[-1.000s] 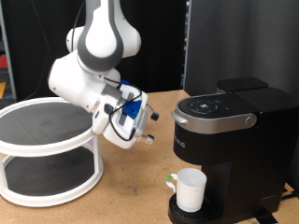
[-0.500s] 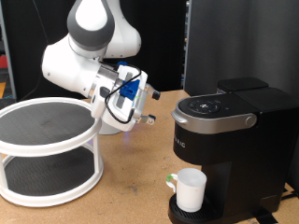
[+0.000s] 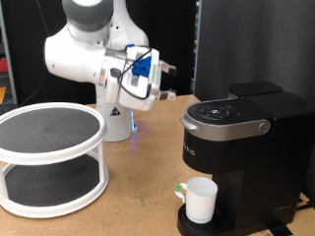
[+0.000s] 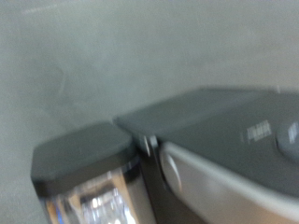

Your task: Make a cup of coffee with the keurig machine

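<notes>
The keurig machine (image 3: 246, 147) stands at the exterior view's right, black, with its silver-grey lid handle (image 3: 231, 127) down and the lid shut. The cup (image 3: 201, 200), a white mug with a green accent on its handle, stands on the drip tray (image 3: 195, 226) under the spout. My gripper (image 3: 170, 83) hangs in the air left of the machine and a little above its top, fingers pointing right, open and empty. The blurred wrist view shows the machine's black top (image 4: 224, 121) and its reservoir corner (image 4: 82, 166); no fingers show there.
A white two-tier round rack (image 3: 49, 147) with dark mesh shelves stands at the exterior view's left. The wooden table (image 3: 138, 202) lies between the rack and the machine. A black panel (image 3: 236, 44) rises behind the machine.
My gripper has risen from low by the rack and tilted from pointing slightly down to pointing level at the machine's top. The cup and the machine have not moved.
</notes>
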Robot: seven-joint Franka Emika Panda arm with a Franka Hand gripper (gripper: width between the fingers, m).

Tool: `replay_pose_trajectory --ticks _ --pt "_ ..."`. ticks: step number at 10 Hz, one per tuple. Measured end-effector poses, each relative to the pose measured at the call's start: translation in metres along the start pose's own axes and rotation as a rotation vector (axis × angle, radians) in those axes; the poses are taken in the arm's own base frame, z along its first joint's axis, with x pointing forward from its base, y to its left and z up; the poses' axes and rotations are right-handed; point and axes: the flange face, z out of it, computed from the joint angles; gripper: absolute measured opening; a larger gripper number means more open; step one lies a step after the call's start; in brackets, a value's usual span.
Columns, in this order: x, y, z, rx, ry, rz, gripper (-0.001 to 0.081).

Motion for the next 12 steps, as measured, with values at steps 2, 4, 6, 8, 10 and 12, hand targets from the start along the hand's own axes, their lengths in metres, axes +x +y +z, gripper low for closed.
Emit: replay_pose_trajectory --ticks 2,4,6,8,10,12 --pt "0.012 -0.026 -0.002 0.001 0.012 -0.033 0.0807" --pt "0.024 -0.053 -0.003 -0.007 0.037 -0.060 0.0807" --pt "0.031 -0.075 -0.005 -0.009 0.067 -0.046 0.0807" --pt "0.029 -0.075 -0.003 -0.022 0.039 -0.056 0.0807" --pt "0.037 -0.083 0.005 -0.123 -0.076 -0.142 0.0807" --pt "0.048 -0.099 0.021 -0.258 -0.251 -0.278 0.0807"
